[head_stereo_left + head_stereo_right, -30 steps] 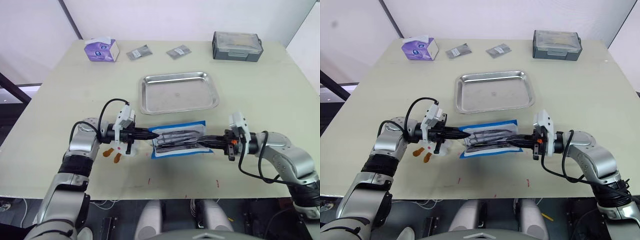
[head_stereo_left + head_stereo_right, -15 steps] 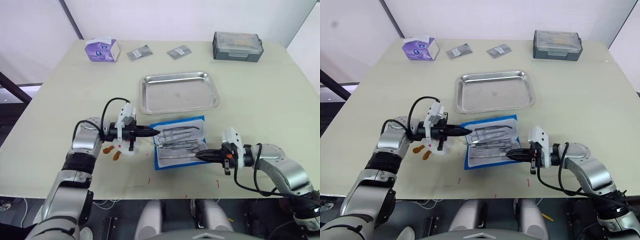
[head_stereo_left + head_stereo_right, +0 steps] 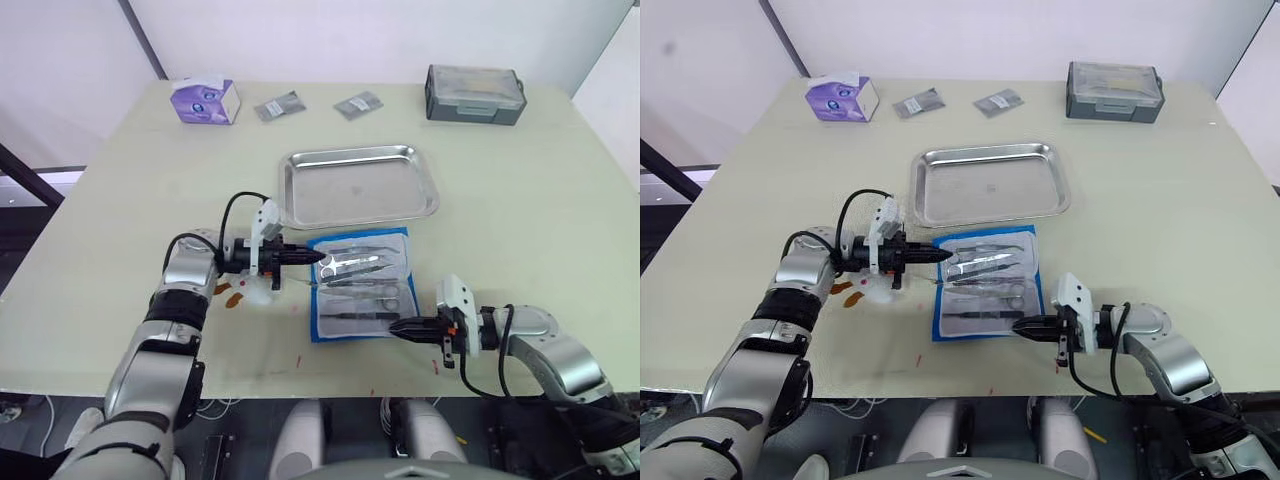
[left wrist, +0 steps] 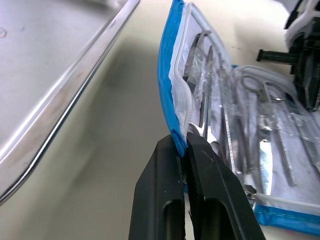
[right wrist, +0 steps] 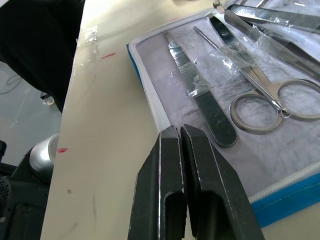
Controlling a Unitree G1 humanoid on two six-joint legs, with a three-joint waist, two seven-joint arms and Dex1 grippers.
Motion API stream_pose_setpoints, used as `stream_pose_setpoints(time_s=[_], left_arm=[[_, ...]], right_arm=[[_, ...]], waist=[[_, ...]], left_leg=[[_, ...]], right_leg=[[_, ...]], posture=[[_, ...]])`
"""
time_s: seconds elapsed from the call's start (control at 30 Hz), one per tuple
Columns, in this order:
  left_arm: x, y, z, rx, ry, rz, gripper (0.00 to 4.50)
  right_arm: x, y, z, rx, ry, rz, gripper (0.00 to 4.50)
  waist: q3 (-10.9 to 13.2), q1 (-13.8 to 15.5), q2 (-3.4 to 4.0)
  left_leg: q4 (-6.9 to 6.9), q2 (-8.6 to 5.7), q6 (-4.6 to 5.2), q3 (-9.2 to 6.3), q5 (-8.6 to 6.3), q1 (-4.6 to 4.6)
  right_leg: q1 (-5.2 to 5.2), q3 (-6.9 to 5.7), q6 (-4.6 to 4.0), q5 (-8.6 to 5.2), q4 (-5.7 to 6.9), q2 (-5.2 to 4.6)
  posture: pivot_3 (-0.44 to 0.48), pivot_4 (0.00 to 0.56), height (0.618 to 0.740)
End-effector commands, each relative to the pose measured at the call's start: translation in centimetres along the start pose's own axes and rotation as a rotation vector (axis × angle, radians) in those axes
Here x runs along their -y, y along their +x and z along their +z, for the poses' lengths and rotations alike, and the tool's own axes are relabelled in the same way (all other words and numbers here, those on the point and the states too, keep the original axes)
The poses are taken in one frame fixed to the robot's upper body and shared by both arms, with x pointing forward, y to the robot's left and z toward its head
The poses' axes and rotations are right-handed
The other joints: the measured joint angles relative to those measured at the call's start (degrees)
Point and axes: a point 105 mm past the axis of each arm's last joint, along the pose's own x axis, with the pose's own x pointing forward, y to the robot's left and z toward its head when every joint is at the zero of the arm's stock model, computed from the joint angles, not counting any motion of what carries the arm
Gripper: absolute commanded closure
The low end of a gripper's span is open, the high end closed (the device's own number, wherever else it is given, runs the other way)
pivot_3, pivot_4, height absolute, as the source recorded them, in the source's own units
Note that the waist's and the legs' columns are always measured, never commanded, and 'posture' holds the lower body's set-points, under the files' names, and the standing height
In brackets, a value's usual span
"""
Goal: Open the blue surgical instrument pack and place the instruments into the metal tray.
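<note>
Pack-opening step is about done, judging by how it lies: the blue surgical instrument pack (image 3: 362, 286) is spread flat on the table (image 3: 120, 190) just in front of the metal tray (image 3: 360, 185), lining up, the instruments (image 3: 362, 280) exposed under clear pockets. Going left to right: purple tissue box (image 3: 204, 100) at the far left corner, some orange-brown bits (image 3: 230, 295) on the table beside my left wrist, none of it in the path. My left gripper (image 3: 318, 257) has its fingers pinched together on the pack's left edge; the left wrist view shows the blue border and white piping caught between the tips, edge lifted slightly. Tray is empty and close by, apart from the pack. Two small grey foil packets (image 3: 318, 104) sit past the tray, irrelevant. My right gripper (image 3: 392, 327) sits at the pack's near right corner, fingers closed with nothing visibly between them, tips at the table beside the white-piped edge. Dark grey box (image 3: 475, 92) far right, well clear. Next call, as I read it: left opens and lets go of the pack, right stays shut a little longer, the scalpel handle (image 5: 202, 97) and ring-handled scissors (image 5: 260, 97) nearest it. Obstacle is the clear pocket film over the tools; each probably has to slide out endwise, not lift straight up. Thin flat steel will be a poor pinch.
</note>
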Motion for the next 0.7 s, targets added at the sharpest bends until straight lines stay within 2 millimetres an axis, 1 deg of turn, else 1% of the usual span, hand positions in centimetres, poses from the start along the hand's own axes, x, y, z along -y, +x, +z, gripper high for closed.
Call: stream_pose_setpoints(time_s=[0.03, 0.2, 0.33, 0.57, 0.67, 0.7], left_arm=[[-0.8, 0.3, -0.6, -0.041, -0.024, 0.05, 4.5], [-1.1, 0.5, -0.7, -0.049, -0.045, 0.062, 4.5], [-1.1, 0.5, -0.1, -0.017, -0.063, 0.05, 4.5], [-0.4, 0.4, 0.6, 0.035, -0.091, 0.011, 4.5], [-0.4, 0.3, 0.6, 0.04, -0.086, 0.019, 3.5], [-0.4, 0.3, 0.6, 0.04, -0.085, 0.025, 3.05]], right_arm=[[0.1, 0.2, -1.0, -0.02, 0.024, -0.01, 4.39], [0.2, 0.1, -1.3, -0.025, 0.025, -0.011, 4.39], [0.3, 0.1, -1.3, -0.023, 0.025, -0.017, 4.39], [0.2, 0.0, -1.4, -0.025, 0.027, -0.018, 4.39], [0.2, 0.0, -1.4, -0.025, 0.027, -0.017, 4.5], [0.2, 0.0, -1.4, -0.026, 0.026, -0.017, 4.5]], waist=[[-0.03, -0.01, -0.02], [-0.08, -0.02, -0.02], [-0.1, -0.02, -0.02], [-0.1, -0.03, -0.03], [-0.1, -0.04, -0.04], [-0.1, -0.04, -0.04]], left_leg=[[0.0, 0.0, 0.0, -0.01, 0.0, 0.01], [0.0, 0.0, 0.0, -0.03, 0.0, 0.1], [0.0, 0.0, 0.0, -0.04, 0.0, 0.1], [0.0, 0.0, 0.0, -0.05, 0.0, 0.1], [0.0, 0.0, 0.0, -0.06, 0.0, 0.1], [0.01, 0.0, 0.0, -0.06, 0.0, 0.1]], right_leg=[[0.01, -0.01, 0.0, 0.0, 0.0, 0.0], [0.12, -0.04, 0.0, 0.0, -0.02, 0.0], [0.13, -0.04, 0.0, 0.0, -0.02, 0.0], [0.13, -0.04, 0.0, 0.0, -0.02, 0.0], [0.13, -0.04, 0.0, 0.0, -0.02, 0.0], [0.13, -0.04, 0.0, 0.0, -0.02, 0.0]], posture=[[0.0, 0.15, 0.734], [0.0, 0.15, 0.734], [0.0, 0.15, 0.734], [0.0, 0.15, 0.734], [0.0, 0.15, 0.734], [0.0, 0.15, 0.734]])
